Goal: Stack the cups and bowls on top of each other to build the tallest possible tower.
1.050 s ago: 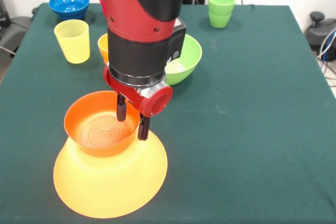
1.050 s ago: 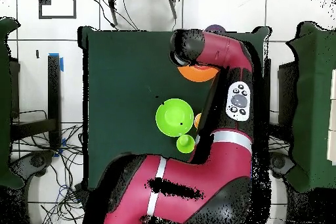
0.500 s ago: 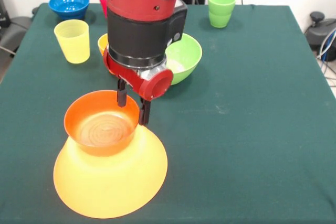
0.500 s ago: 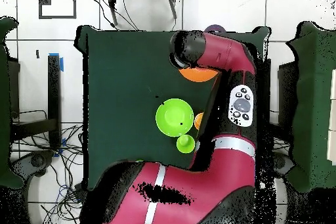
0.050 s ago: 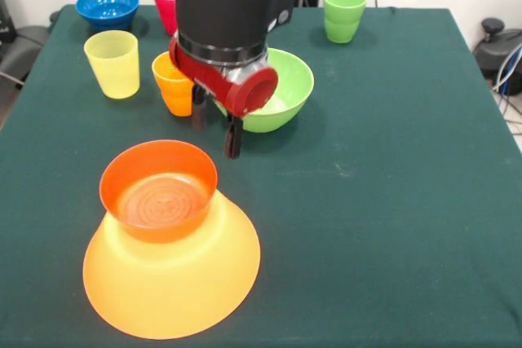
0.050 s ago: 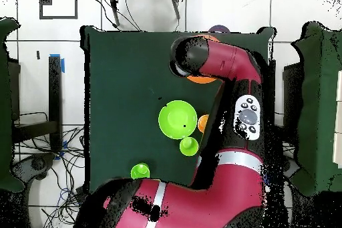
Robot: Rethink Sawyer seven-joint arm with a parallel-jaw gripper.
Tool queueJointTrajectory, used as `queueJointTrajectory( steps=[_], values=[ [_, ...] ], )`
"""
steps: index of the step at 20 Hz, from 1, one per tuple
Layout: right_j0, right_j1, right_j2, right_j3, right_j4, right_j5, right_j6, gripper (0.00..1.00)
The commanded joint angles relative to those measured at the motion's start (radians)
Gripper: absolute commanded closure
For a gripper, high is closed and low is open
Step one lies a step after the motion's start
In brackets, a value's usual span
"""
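where the dark green cloth surface [image 5: 391,201] lies flat, the tower [image 5: 167,258] sits at the near left: a very large translucent orange bowl [image 5: 175,291] turned upside down w/ a small orange-red bowl [image 5: 158,191] upright on it, glossy, concentric rings showing inside. gripper [image 5: 215,132] hangs above the cloth just behind the tower, clear of it; its two dark fingers [image 5: 233,138] are spread apart w/ nothing between them. behind it a lime green bowl [image 5: 281,91], round & smooth, partly hidden by the red/black arm. an orange cup [image 5: 173,83] is just left of the fingers, a yellow cup [image 5: 112,63] further left, tapered, no handles. blue bowl [image 5: 107,7] at far left corner; red cup [image 5: 165,2] mostly covered by the arm. one lime green cup at far right. in the overhead view the arm covers nearly all of the tower; only an orange sliver shows.
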Motion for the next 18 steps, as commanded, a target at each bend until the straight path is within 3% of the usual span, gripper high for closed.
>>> queueJointTrajectory(
  steps=[1,18],
  values=[
    [0.046,-0.067,0.063,0.202,0.017,0.041,0.059,0.0],
    [0.12,-0.079,0.035,0.433,0.06,-0.197,0.18,0.0]
  ],
)
